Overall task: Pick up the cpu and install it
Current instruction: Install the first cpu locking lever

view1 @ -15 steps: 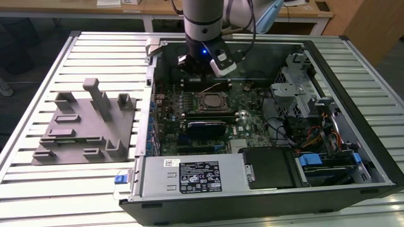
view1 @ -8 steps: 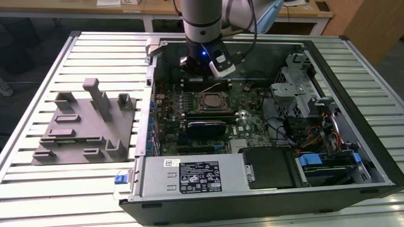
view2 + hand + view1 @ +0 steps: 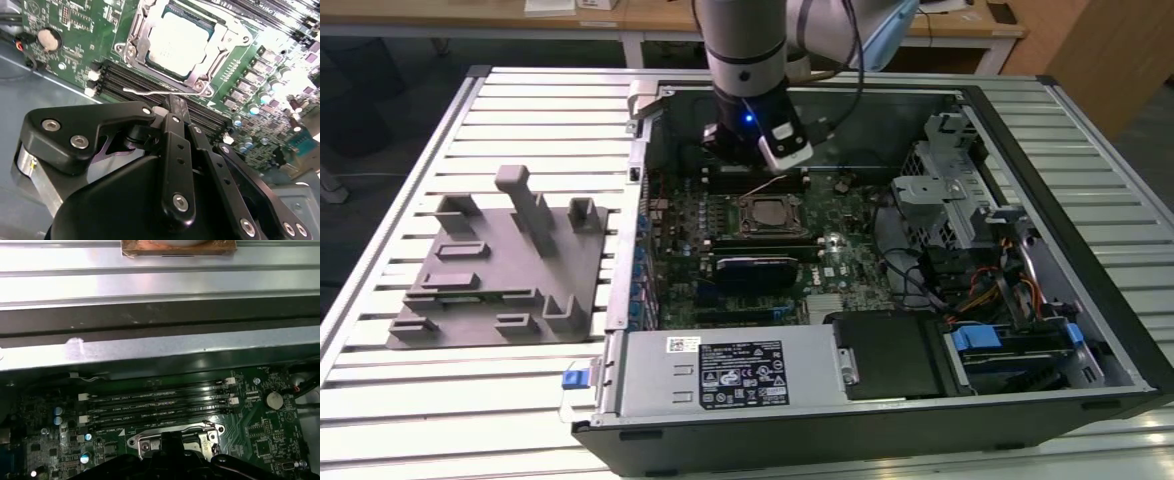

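Observation:
The cpu (image 3: 177, 40) lies flat in the motherboard socket with its silvery top up, and the metal socket frame (image 3: 135, 37) surrounds it. In the exterior view the cpu (image 3: 765, 213) sits mid-board inside the open computer case. My gripper (image 3: 769, 174) hangs just behind the socket, over the memory slots. In the second wrist view the gripper (image 3: 173, 103) is shut with nothing between its fingers, its tip close to the thin wire socket lever (image 3: 165, 91). In the first wrist view the gripper (image 3: 172, 439) covers the middle of the socket.
A grey fixture block (image 3: 500, 265) stands on the slatted table at the exterior view's left. Inside the case are a power supply (image 3: 720, 375) at the front, a drive cage (image 3: 961, 190) and cables at the right. Memory slots (image 3: 160, 407) run beside the socket.

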`<action>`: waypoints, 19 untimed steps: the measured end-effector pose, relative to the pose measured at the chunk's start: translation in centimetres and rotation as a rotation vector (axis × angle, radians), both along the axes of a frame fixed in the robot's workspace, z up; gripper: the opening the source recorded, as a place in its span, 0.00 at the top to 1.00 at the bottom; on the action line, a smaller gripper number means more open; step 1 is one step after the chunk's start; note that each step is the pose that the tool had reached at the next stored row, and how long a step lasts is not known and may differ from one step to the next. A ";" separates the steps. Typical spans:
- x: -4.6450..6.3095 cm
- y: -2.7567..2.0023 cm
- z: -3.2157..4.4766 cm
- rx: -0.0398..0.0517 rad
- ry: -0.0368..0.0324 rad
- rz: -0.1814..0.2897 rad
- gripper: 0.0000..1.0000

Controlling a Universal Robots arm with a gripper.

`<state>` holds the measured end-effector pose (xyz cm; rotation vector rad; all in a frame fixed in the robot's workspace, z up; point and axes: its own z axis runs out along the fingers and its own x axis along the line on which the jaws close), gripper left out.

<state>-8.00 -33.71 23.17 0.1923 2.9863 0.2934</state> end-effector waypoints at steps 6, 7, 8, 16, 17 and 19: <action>0.0 0.00 -0.27 0.0001 -0.0282 -0.039 0.89; 0.0 0.00 -0.31 0.0002 -0.0337 -0.043 0.89; 0.0 0.01 -0.35 0.0003 -0.0392 -0.048 0.89; 0.0 0.02 -0.84 0.0041 -0.0539 -0.070 0.89; 0.0 0.07 -0.90 0.0045 -0.0540 -0.072 0.89; 0.0 0.22 -1.00 0.0057 -0.0540 -0.074 0.89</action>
